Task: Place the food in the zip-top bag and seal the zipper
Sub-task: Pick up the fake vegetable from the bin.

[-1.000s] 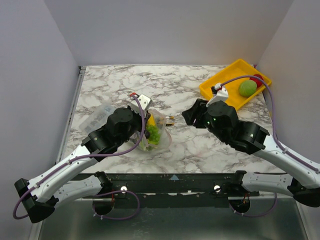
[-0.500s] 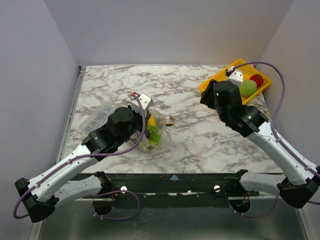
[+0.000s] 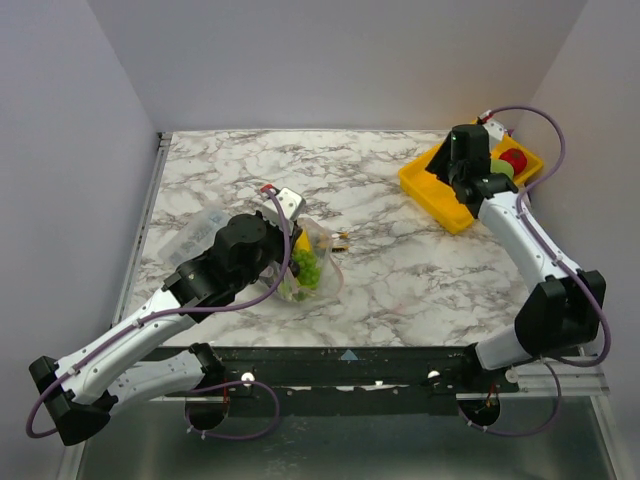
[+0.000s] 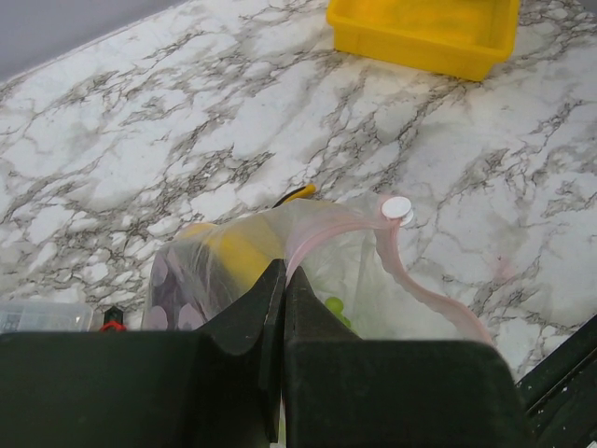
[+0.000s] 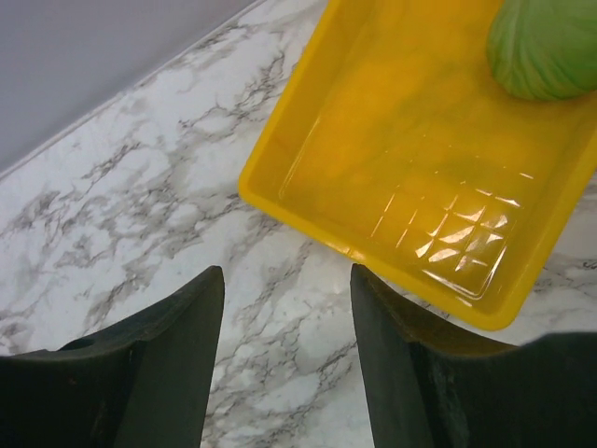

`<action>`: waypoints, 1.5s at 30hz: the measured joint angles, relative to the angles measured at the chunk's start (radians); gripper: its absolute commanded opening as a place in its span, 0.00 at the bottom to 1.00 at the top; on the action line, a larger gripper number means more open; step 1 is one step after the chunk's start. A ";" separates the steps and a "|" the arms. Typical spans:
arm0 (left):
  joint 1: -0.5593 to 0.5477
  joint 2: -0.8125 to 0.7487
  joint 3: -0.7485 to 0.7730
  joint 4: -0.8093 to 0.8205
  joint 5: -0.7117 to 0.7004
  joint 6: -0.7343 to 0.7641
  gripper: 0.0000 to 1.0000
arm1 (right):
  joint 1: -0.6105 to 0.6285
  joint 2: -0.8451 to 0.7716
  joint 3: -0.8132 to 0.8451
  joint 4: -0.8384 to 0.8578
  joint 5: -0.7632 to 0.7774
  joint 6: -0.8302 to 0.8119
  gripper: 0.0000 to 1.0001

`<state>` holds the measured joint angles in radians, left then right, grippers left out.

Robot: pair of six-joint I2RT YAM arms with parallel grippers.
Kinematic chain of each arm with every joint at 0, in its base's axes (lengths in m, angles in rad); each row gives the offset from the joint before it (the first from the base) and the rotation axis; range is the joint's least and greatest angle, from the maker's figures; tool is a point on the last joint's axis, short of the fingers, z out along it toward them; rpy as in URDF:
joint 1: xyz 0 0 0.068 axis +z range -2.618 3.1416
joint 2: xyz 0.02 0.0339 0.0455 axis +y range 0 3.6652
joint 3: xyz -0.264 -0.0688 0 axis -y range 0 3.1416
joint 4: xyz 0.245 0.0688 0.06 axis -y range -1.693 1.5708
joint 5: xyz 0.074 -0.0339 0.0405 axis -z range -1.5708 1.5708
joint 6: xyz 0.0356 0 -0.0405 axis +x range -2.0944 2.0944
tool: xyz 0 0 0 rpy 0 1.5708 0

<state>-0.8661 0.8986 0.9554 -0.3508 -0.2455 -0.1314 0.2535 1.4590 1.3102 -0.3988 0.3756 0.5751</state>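
The zip-top bag (image 3: 318,268) lies near the table's middle with a yellow piece (image 4: 238,252) and a green piece (image 4: 334,306) of the food inside it. My left gripper (image 4: 283,273) is shut on the bag's mouth edge, where the pink zipper (image 4: 410,280) curves away, gaping. My right gripper (image 5: 287,289) is open and empty, hovering over the near corner of the yellow tray (image 5: 401,187). A green round food piece (image 5: 546,47) lies in that tray. A red round fruit (image 3: 514,160) sits beside it.
The yellow tray (image 3: 432,188) stands at the back right. A small rigid clear box (image 3: 200,235) lies left of the bag, with a red-and-black tool (image 4: 112,322) near it. A yellow-and-black tool tip (image 4: 297,194) pokes out behind the bag.
My right arm has swung from the table's middle, beside the bag, back and right to hover over the yellow tray, its jaws opening a little wider. The left gripper and bag have not moved.
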 measured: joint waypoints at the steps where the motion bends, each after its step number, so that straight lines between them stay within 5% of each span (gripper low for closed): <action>1: 0.000 0.000 0.000 0.000 0.001 0.000 0.00 | -0.032 0.023 0.000 0.027 -0.011 0.000 0.60; 11: 0.000 0.002 0.000 -0.007 0.011 0.000 0.00 | -0.298 0.200 0.027 0.245 -0.027 0.027 0.63; 16: 0.000 0.002 0.000 -0.008 0.011 0.000 0.00 | -0.393 0.404 0.174 0.293 -0.024 0.023 0.70; 26: -0.013 0.015 0.000 -0.009 -0.001 0.010 0.00 | -0.413 0.762 0.547 0.272 0.054 -0.047 0.87; 35: -0.035 0.027 0.000 -0.009 -0.018 0.020 0.00 | -0.462 0.929 0.827 0.157 0.112 -0.081 0.90; 45: -0.041 0.039 0.000 -0.009 -0.031 0.027 0.00 | -0.527 1.049 0.904 0.070 0.062 -0.153 0.93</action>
<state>-0.9073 0.9379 0.9554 -0.3595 -0.2760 -0.1043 -0.2737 2.5076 2.2143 -0.3290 0.4377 0.4225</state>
